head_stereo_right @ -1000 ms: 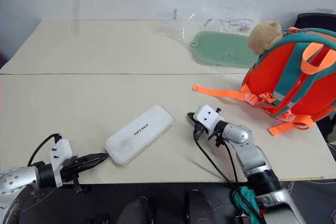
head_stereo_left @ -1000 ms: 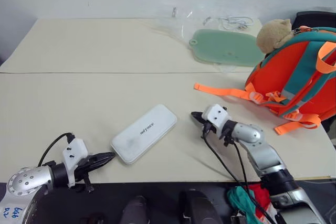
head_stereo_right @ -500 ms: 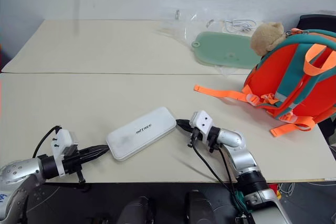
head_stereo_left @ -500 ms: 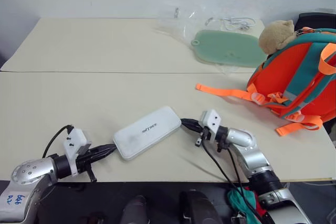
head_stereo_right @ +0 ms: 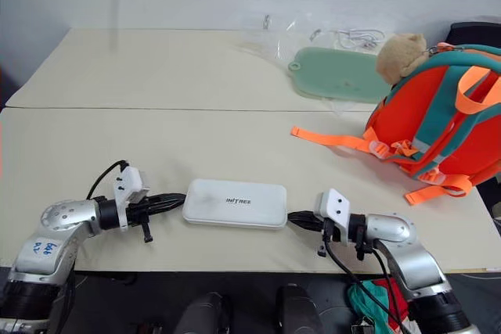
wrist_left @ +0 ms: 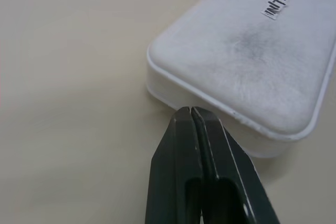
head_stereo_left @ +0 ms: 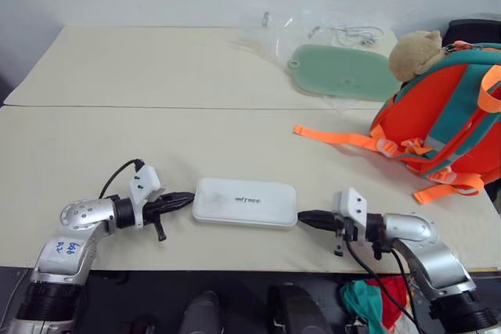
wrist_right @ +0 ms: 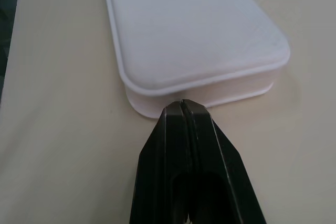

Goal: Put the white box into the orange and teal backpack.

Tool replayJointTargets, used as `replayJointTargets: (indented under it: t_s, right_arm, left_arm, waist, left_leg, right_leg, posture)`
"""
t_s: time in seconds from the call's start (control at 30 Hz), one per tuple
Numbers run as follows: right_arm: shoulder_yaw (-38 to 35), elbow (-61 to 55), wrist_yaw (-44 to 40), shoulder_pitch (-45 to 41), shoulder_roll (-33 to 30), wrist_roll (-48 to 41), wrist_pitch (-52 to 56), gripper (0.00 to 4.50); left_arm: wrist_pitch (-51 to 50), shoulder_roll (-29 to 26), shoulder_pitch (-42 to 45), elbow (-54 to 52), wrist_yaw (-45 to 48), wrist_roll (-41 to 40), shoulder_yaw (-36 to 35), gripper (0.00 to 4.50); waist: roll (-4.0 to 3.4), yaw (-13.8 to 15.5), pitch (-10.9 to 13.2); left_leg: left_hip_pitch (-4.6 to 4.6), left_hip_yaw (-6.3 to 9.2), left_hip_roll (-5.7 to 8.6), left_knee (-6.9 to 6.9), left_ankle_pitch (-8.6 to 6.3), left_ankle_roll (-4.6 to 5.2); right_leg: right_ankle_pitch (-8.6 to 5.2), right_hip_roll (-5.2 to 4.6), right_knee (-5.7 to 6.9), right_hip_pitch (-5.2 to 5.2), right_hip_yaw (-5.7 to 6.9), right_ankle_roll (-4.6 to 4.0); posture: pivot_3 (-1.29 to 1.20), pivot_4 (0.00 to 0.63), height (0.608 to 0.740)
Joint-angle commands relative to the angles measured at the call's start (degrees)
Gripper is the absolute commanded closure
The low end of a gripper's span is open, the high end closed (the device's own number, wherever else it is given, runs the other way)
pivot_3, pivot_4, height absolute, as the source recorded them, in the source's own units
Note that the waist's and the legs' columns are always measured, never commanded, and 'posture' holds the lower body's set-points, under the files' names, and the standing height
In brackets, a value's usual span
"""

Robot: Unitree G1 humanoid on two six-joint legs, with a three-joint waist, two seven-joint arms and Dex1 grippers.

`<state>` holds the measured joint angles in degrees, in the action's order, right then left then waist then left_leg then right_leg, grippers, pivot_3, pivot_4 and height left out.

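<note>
The white box (head_stereo_left: 245, 202) lies flat near the table's front edge, its long side across my view, dark lettering on top. My left gripper (head_stereo_left: 188, 198) is shut, its tip against the box's left end (wrist_left: 168, 95). My right gripper (head_stereo_left: 302, 216) is shut too, its tip pressed at the box's right end (wrist_right: 173, 100). The box sits squeezed between the two tips. The orange and teal backpack (head_stereo_left: 442, 115) stands at the right of the table, a tan plush bear (head_stereo_left: 412, 52) at its top and orange straps (head_stereo_left: 337, 135) trailing toward the middle.
A pale green flat pad (head_stereo_left: 340, 72) lies at the back right, beside clear plastic wrap and a white cable (head_stereo_left: 352, 34). A seam (head_stereo_left: 156, 107) runs across the two-part table. The table's front edge (head_stereo_left: 235, 270) is just below the box.
The left arm swung inward and the box turned from slanted to lying straight across. The right gripper drew back toward me and now meets the box's right end; the left gripper stays at its left end.
</note>
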<state>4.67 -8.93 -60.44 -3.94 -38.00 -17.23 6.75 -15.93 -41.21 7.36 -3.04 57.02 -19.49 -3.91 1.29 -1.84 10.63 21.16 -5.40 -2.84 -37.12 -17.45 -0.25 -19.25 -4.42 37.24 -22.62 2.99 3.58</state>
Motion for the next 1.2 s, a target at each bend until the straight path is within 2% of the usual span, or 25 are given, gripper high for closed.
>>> replayJointTargets:
  t_s: [0.03,0.13,0.17,0.3,0.33,0.4,0.47,0.57,0.67,0.8,0.87,1.1,1.2]
  right_arm:
    - [-2.47,-2.53,0.72,1.2,-1.68,-0.35,0.16,4.5]
    - [-4.6,-3.71,1.62,3.02,-3.32,-0.28,0.52,4.5]
    - [-5.16,-4.12,1.72,3.49,-3.67,-0.53,0.69,4.5]
    - [-5.81,-4.86,2.98,3.95,-4.42,0.64,0.97,4.5]
    - [-5.92,-4.71,3.59,3.77,-4.47,1.16,0.95,4.5]
    - [-5.75,-3.64,4.63,2.42,-4.14,2.14,0.82,4.5]
    - [-5.05,-2.66,4.78,1.09,-3.88,2.7,0.91,4.5]
    - [-3.39,-1.56,3.92,-0.73,-3.48,3.4,0.65,4.5]
    - [-1.3,-0.8,2.66,-2.34,-3.29,4.12,-0.36,4.5]
    - [1.97,0.98,3.71,-6.55,-0.18,5.58,-0.31,4.5]
    - [3.02,1.33,4.15,-7.59,1.01,6.32,-0.02,4.5]
    - [4.84,2.78,5.9,-9.76,4.01,8.14,-0.11,4.5]
    - [4.8,2.46,6.0,-9.48,4.16,8.21,0.06,4.5]
  left_arm:
    - [0.27,-2.81,0.01,2.32,2.42,-0.46,-2.1,4.46]
    - [-6.29,-7.41,-0.06,3.25,6.47,-5.04,-5.21,3.88]
    - [-10.35,-8.36,0.77,3.79,6.58,-6.91,-6.05,3.56]
    - [-38.86,-9.77,10.11,8.06,3.63,-18.58,-8.79,2.31]
    - [-45.84,-10.66,13.17,10.01,2.91,-19.2,-7.5,1.98]
    - [-56.08,-14.74,18.35,12.19,5.21,-17.5,1.08,1.32]
    - [-63.03,-14.73,23.42,15.17,5.66,-17.81,5.36,0.75]
    - [-66.7,-11.19,28.97,19.07,4.09,-17.22,8.08,0.75]
    - [-69.99,-8.23,30.84,18.25,3.61,-17.72,10.78,0.75]
    - [-75.82,0.47,32.58,21.29,-1.8,-17.26,9.08,0.75]
    - [-76.49,2.8,33.2,23.21,-4.04,-17.72,7.33,0.75]
    - [-76.57,2.52,33.02,23.34,-6.48,-25.18,8.49,0.75]
    - [-76.57,3.4,33.03,23.65,-9.07,-25.85,6.53,1.32]
  waist:
    - [0.0,0.06,0.0]
    - [0.01,0.25,0.0]
    - [0.01,0.26,0.0]
    - [0.02,0.77,0.01]
    - [0.03,0.85,0.01]
    - [0.1,0.79,0.05]
    - [0.1,0.51,0.05]
    - [0.11,0.36,0.06]
    - [0.12,0.29,0.06]
    - [0.1,0.38,0.05]
    - [0.09,0.71,0.05]
    - [0.1,1.13,0.05]
    - [0.1,1.13,0.05]
  left_leg:
    - [-0.01,0.0,0.0,0.0,0.01,-0.01]
    - [0.03,0.02,0.01,-0.02,0.01,-0.02]
    - [0.04,0.02,0.01,-0.03,0.01,-0.02]
    - [0.04,0.07,0.05,-0.09,0.03,0.01]
    - [0.07,0.1,0.06,-0.14,0.03,0.03]
    - [0.06,0.1,0.1,-0.17,0.04,0.02]
    - [0.05,0.06,0.14,-0.14,0.08,-0.05]
    - [0.06,0.02,0.14,-0.16,0.2,-0.27]
    - [0.09,0.01,0.09,-0.23,0.25,-0.35]
    - [0.07,-0.01,0.12,-0.33,0.26,-0.35]
    - [0.07,0.01,0.14,-0.44,0.26,-0.33]
    - [0.1,0.02,0.13,-0.57,0.24,-0.32]
    - [0.09,0.02,0.13,-0.58,0.23,-0.32]
  right_leg:
    - [0.0,0.0,0.01,0.0,0.01,-0.01]
    - [-0.01,-0.01,0.05,-0.03,0.02,-0.01]
    - [-0.01,-0.02,0.04,-0.04,0.02,-0.01]
    - [-0.01,-0.08,0.07,0.01,0.03,-0.01]
    - [-0.01,-0.08,0.1,0.01,0.06,0.0]
    - [-0.02,-0.06,0.13,0.02,0.05,0.02]
    - [-0.02,-0.03,0.1,0.0,0.02,0.03]
    - [-0.05,0.02,0.14,-0.01,-0.01,0.07]
    - [-0.05,0.08,0.17,-0.04,-0.04,0.06]
    - [-0.07,0.05,0.23,-0.02,-0.09,0.08]
    - [-0.07,0.01,0.29,0.01,-0.08,0.1]
    - [-0.08,-0.02,0.31,0.03,-0.1,0.11]
    - [-0.08,-0.02,0.33,0.03,-0.09,0.11]
  posture:
    - [0.0,0.15,0.74]
    - [0.0,0.15,0.74]
    - [0.0,0.15,0.74]
    - [0.0,0.15,0.74]
    - [0.0,0.15,0.74]
    - [0.0,0.15,0.74]
    - [0.0,0.15,0.74]
    - [0.0,0.15,0.74]
    - [0.0,0.15,0.74]
    - [0.0,0.15,0.74]
    - [0.0,0.15,0.74]
    - [0.0,0.15,0.74]
    - [0.0,0.15,0.74]
